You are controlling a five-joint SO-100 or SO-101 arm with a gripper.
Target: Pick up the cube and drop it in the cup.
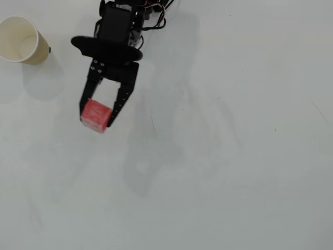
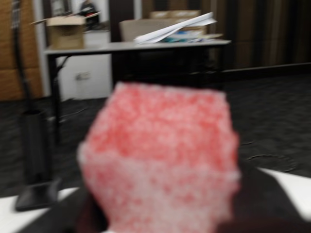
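In the overhead view the red speckled cube (image 1: 95, 115) sits between the tips of my black gripper (image 1: 97, 117), whose fingers close on its two sides. The arm reaches down from the top of that view. The cream paper cup (image 1: 21, 39) stands at the upper left, its white inside showing, well to the left of the gripper and apart from it. In the wrist view the cube (image 2: 163, 165) fills the middle of the picture, blurred and very close. The camera there looks out past the table toward the room, which suggests the cube is lifted.
The white table (image 1: 218, 166) spreads to the right and below the gripper. The arm's shadow falls right of the arm. In the wrist view a desk with a cardboard box (image 2: 65, 29) and papers stands in the dark room behind.
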